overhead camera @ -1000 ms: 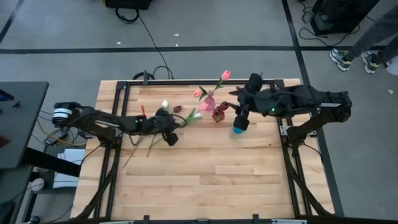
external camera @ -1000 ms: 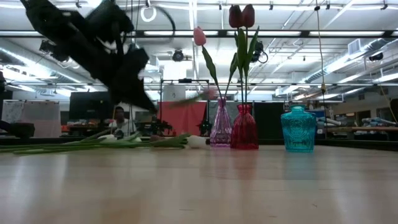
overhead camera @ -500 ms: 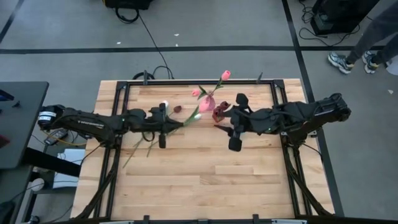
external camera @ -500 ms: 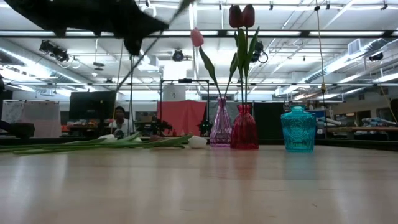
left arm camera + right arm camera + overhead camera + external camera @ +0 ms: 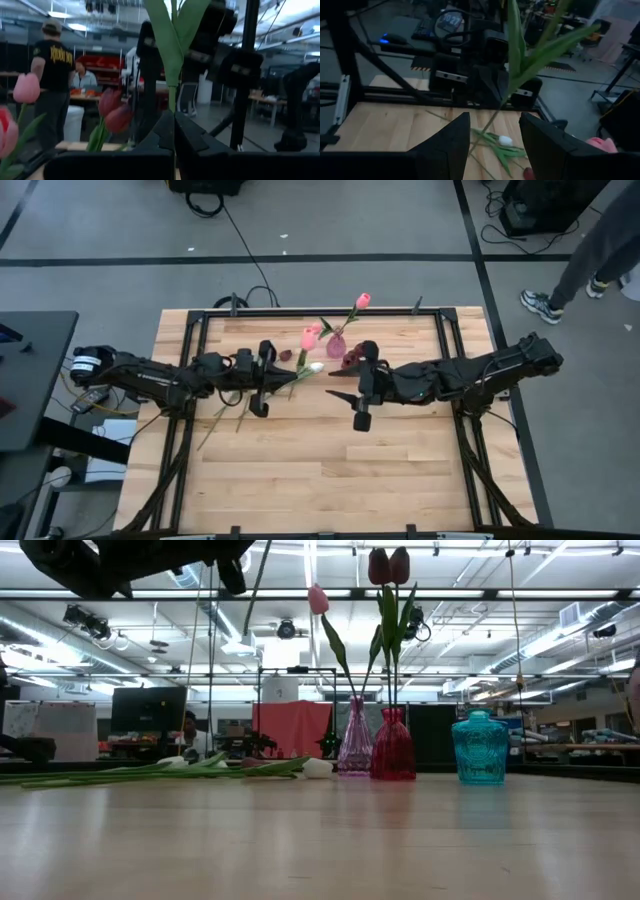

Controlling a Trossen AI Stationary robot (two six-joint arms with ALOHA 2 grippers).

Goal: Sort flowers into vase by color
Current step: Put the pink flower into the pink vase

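My left gripper (image 5: 280,377) is raised over the table's middle left and shut on a tulip stem (image 5: 172,75). The stem's leaves rise out of both wrist views, and the pink head (image 5: 309,336) seems to be its own. My right gripper (image 5: 334,389) is open and faces it from the right. The stem (image 5: 520,65) stands ahead of the gap between its fingers, untouched. Several tulips (image 5: 222,412) lie flat on the table, one with a white head (image 5: 316,367). The pink vase (image 5: 355,740) holds pink tulips and the red vase (image 5: 392,745) holds dark red ones. My left gripper pinches the tulip's stem (image 5: 173,111) partway up, just below the leaves, between its two fingers. The fingers come level from the table's left and lie across the stem. The tulip is lifted clear, nearly upright, with its top tilted toward the right.
A teal vase (image 5: 479,747) stands right of the red one; in the high view my right arm hides it. The lying stems (image 5: 150,772) spread over the left half. The table's near half (image 5: 330,470) is bare wood. A person's legs (image 5: 590,240) are beyond the far right corner.
My left gripper has risen from the pile on the table, carrying the pink tulip, which went from slanting to nearly upright. My right arm has swung from above the teal vase toward the table's left and near side, up to the held tulip.
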